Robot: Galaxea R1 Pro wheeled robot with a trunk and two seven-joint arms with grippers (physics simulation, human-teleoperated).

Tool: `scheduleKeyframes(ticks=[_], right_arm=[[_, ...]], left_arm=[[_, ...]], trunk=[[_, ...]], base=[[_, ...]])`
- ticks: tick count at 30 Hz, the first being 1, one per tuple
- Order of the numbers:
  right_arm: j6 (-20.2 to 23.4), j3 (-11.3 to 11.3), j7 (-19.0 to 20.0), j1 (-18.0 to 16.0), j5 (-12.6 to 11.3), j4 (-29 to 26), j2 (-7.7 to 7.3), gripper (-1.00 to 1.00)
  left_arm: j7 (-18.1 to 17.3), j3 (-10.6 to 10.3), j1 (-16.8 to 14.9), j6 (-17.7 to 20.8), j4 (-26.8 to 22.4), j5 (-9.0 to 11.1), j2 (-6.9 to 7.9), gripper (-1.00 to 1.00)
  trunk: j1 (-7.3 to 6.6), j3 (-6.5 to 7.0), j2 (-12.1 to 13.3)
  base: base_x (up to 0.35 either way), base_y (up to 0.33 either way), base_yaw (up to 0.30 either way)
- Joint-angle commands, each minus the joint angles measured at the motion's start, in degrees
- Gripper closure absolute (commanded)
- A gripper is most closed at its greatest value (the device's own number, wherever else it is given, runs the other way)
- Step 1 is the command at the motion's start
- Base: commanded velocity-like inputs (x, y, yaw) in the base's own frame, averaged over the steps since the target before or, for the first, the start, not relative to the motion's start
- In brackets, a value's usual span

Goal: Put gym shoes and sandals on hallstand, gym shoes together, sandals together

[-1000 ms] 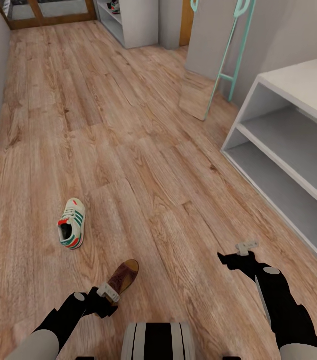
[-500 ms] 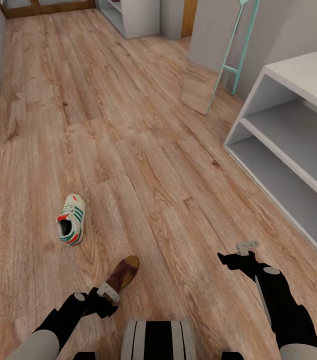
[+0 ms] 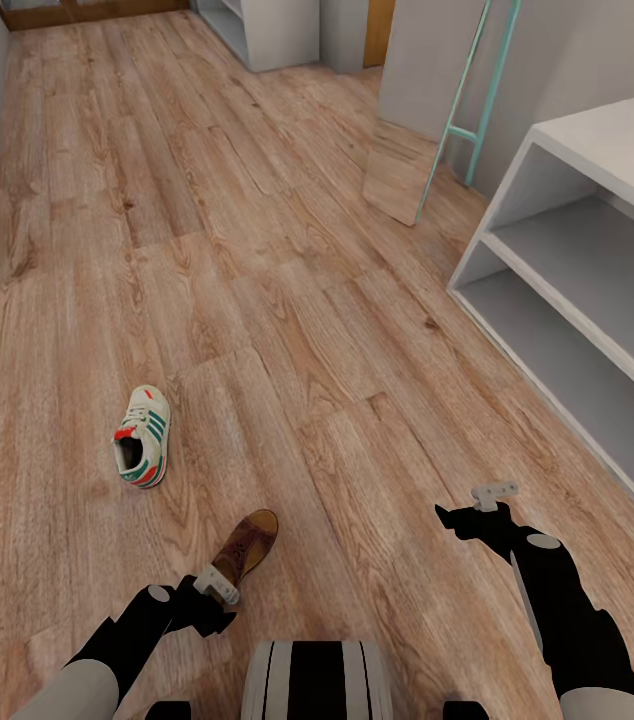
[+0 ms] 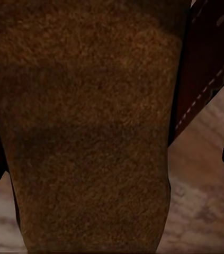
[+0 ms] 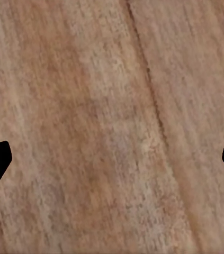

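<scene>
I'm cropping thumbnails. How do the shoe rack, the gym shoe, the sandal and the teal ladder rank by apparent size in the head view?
1. Shoe rack, cut off by the frame edge.
2. Teal ladder, farther away and cropped at the top.
3. Gym shoe and sandal: look alike; the left end effector covers the sandal's near end.

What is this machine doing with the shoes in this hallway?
It is tidying shoes onto a rack. Its left pincer is open around a brown sandal, while the right pincer hangs open over the wood floor. One gym shoe lies on the floor, and the pale shoe rack stands at the right, its visible shelves bare.
</scene>
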Motion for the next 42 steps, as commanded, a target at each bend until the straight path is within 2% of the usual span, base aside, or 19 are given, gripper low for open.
scheduleKeyframes(ticks=[1,6,7,42], right_arm=[[0.16,-0.11,0.53,-0.03,0.6,-0.09,0.02,-1.0],[0.16,-0.11,0.53,-0.03,0.6,-0.09,0.02,-1.0],[0.16,-0.11,0.53,-0.03,0.6,-0.09,0.02,-1.0],[0.16,-0.11,0.53,-0.03,0.6,-0.09,-0.01,-1.0]], left_arm=[[-0.45,0.43,0.0,0.34,-0.12,-0.27,-0.06,-1.0],[-0.32,0.58,0.0,0.47,-0.12,-0.27,0.13,-1.0],[-0.33,0.57,0.0,0.48,-0.12,-0.27,0.21,1.0],[-0.33,1.02,0.0,-0.09,-0.23,-0.18,0.3,1.0]], trunk=[[-0.01,-0.04,-0.01],[-0.01,-0.04,-0.01],[-0.01,-0.04,-0.01],[-0.01,-0.18,-0.01]], base=[[0.0,0.0,0.0],[0.0,0.0,0.0],[0.0,0.0,0.0],[0.0,0.0,0.0]])
